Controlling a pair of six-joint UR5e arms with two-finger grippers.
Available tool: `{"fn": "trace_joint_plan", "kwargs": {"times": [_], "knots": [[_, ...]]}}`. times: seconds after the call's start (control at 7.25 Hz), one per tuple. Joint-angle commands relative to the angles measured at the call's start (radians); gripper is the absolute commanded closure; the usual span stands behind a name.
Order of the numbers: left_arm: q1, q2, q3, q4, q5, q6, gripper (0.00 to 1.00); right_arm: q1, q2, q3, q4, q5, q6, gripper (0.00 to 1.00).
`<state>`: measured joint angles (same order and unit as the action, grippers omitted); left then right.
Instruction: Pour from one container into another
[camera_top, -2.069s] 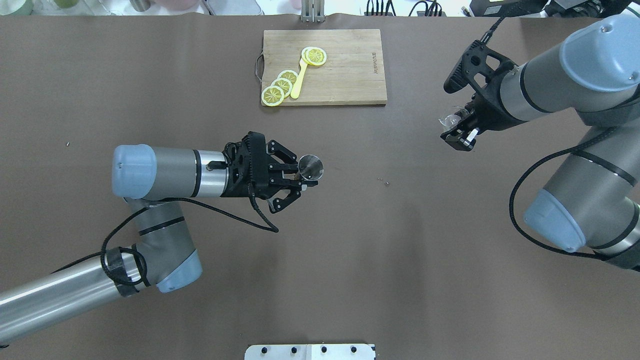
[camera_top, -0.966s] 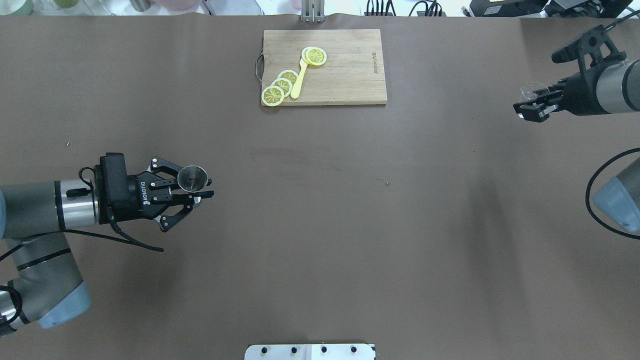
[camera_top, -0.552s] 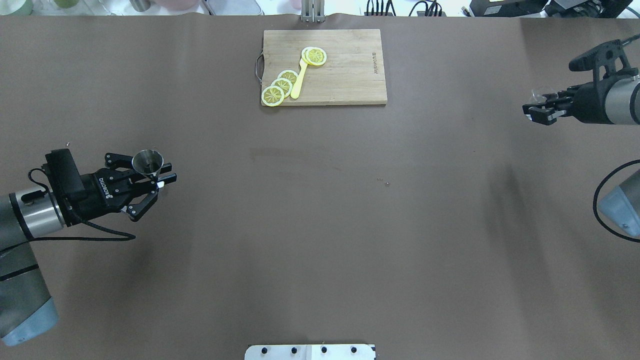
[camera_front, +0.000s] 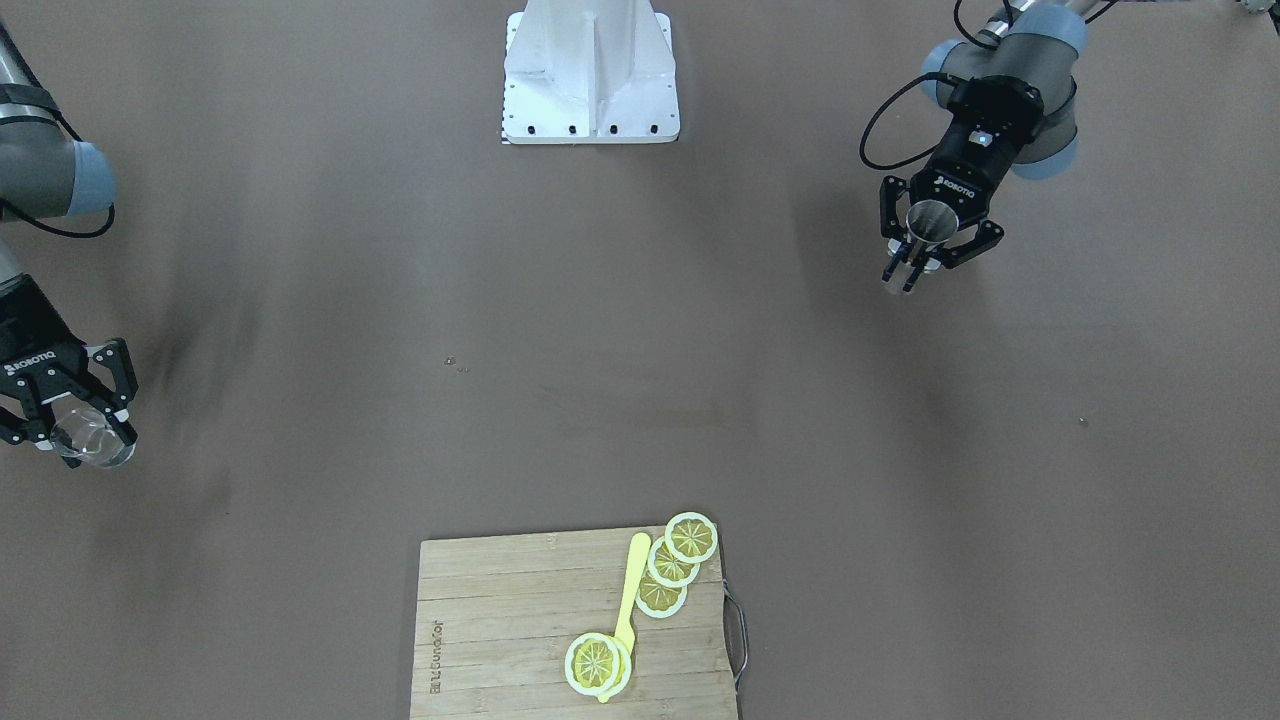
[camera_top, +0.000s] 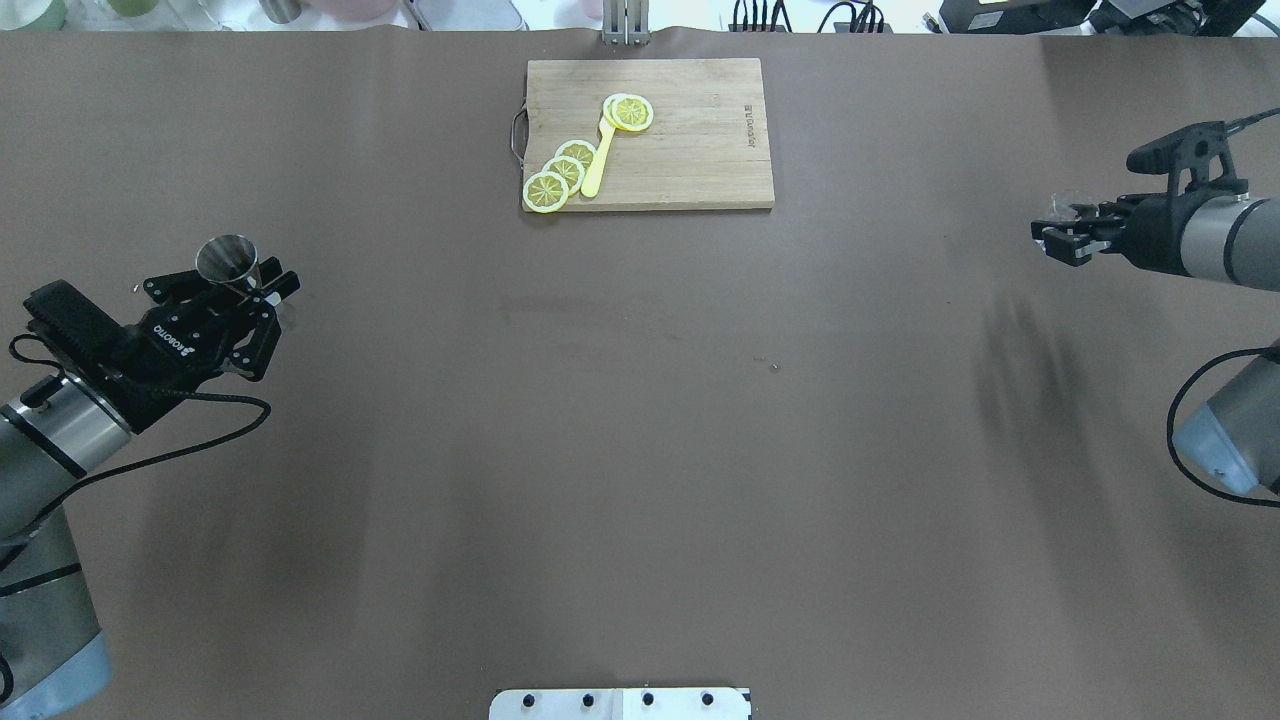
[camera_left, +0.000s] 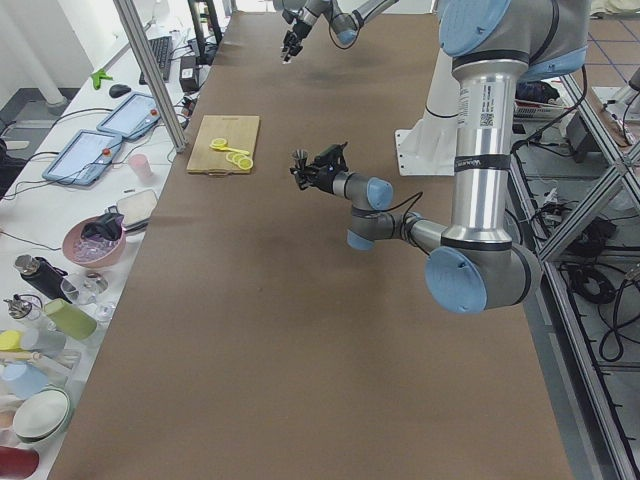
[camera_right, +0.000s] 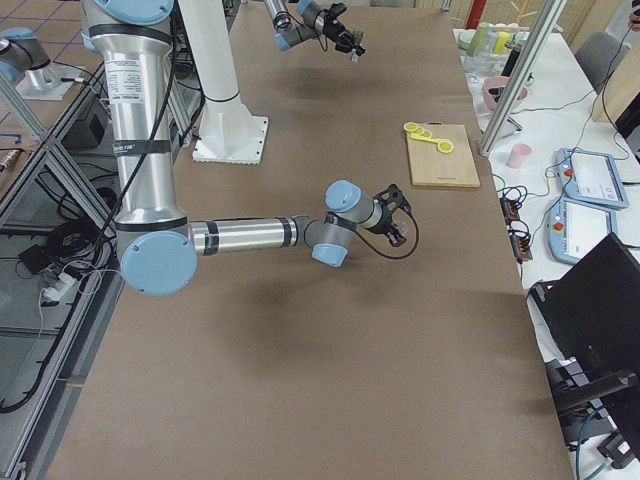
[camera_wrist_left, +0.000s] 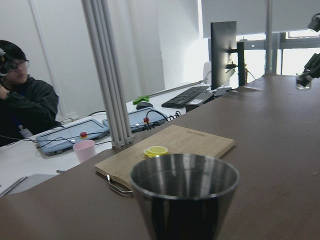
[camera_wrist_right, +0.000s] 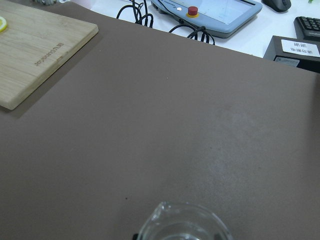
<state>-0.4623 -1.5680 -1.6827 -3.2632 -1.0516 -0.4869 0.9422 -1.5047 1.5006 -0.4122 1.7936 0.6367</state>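
A steel cone-shaped cup (camera_top: 228, 262) stands upright in my left gripper (camera_top: 272, 290), which is shut on it above the table's left side. The same cup (camera_front: 930, 220) and left gripper (camera_front: 903, 275) show at the upper right of the front-facing view. The cup's open rim (camera_wrist_left: 184, 175) shows at the lower centre of the left wrist view. Over at the table's right edge, my right gripper (camera_top: 1050, 236) is shut on a small clear glass (camera_top: 1066, 208). From the front, the glass (camera_front: 95, 450) sits between that gripper's (camera_front: 88, 436) fingers. Only the glass rim (camera_wrist_right: 182, 222) shows in the right wrist view.
A wooden cutting board (camera_top: 690, 150) lies at the far centre edge, carrying lemon slices (camera_top: 560, 172) and a yellow spoon (camera_top: 598, 160). The robot's white base (camera_front: 590, 80) stands at the near edge. Past the far edge is a desk with tablets, a pink cup and a person (camera_wrist_left: 25, 100).
Both arms have drawn apart from the table's middle. My left gripper has carried the steel cup left and farther back; my right gripper has taken the glass to the right edge.
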Motion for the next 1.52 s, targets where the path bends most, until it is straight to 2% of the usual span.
{"fn": "trace_joint_plan", "kwargs": {"times": [0.0,0.14,0.28,0.55,1.38], "knots": [[0.046,0.002,0.009,0.016,0.224,-0.068,1.0,-0.09,0.0,0.009,0.013,-0.11,0.047,1.0],[0.066,0.002,0.012,0.046,0.313,-0.081,1.0,-0.115,-0.006,0.001,0.032,-0.118,0.049,1.0],[0.088,0.0,0.039,0.051,0.35,-0.12,1.0,-0.135,-0.009,-0.003,0.042,-0.144,0.049,1.0],[0.099,0.006,0.09,0.05,0.393,-0.186,1.0,-0.19,-0.022,-0.045,0.131,-0.216,0.049,1.0],[0.204,0.111,0.145,0.005,0.516,-0.309,1.0,-0.229,-0.061,-0.039,0.179,-0.227,0.073,1.0]]}}
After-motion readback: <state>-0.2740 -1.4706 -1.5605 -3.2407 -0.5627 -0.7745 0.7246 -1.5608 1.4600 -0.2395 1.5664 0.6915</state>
